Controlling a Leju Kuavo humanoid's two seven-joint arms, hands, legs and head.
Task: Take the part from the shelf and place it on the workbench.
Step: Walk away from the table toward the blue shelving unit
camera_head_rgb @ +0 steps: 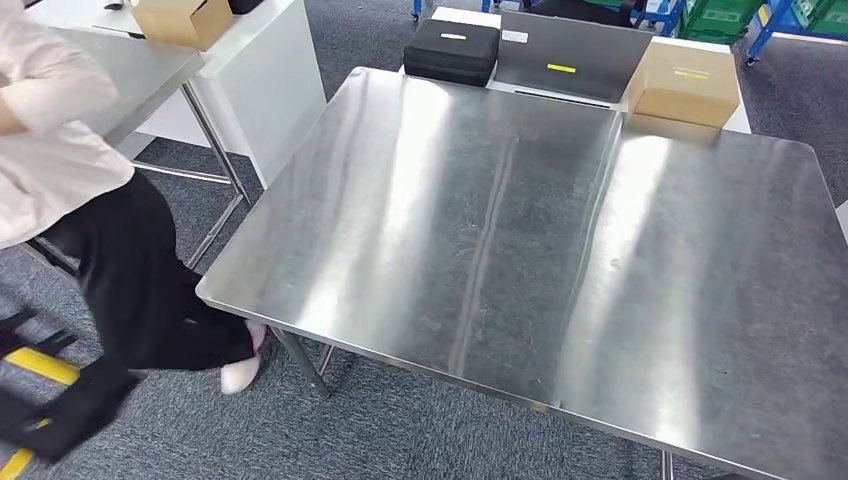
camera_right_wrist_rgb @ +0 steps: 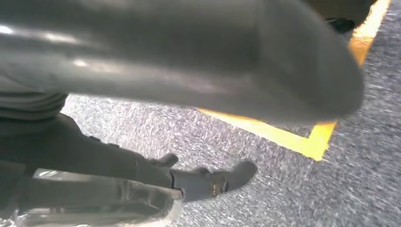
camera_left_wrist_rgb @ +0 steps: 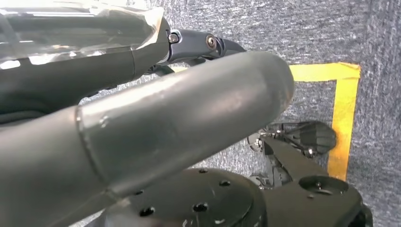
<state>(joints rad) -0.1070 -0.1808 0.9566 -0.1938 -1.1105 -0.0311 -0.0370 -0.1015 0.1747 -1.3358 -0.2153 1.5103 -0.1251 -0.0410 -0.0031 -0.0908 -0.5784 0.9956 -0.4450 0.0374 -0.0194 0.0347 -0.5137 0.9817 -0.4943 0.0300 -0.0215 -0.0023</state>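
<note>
The steel workbench point(camera_head_rgb: 560, 250) spreads out ahead of me with a bare top. In the left wrist view my left hand point(camera_left_wrist_rgb: 179, 118) hangs over the carpet, and its dark fingers point(camera_left_wrist_rgb: 208, 43) lie along a dark part wrapped in clear plastic point(camera_left_wrist_rgb: 71, 28), held against them. In the right wrist view my right hand point(camera_right_wrist_rgb: 189, 56) is also low over the floor. Its fingers point(camera_right_wrist_rgb: 213, 182) hold a clear-wrapped dark part point(camera_right_wrist_rgb: 94, 203). I cannot tell whether the two hands hold one and the same part.
A person point(camera_head_rgb: 60, 150) bends down by the workbench's left corner. Behind the bench stand a black case point(camera_head_rgb: 452, 50), a grey panel point(camera_head_rgb: 570, 55) and a cardboard box point(camera_head_rgb: 685, 82). A white table point(camera_head_rgb: 270, 60) is at far left. Yellow floor tape point(camera_left_wrist_rgb: 345, 118) marks the carpet.
</note>
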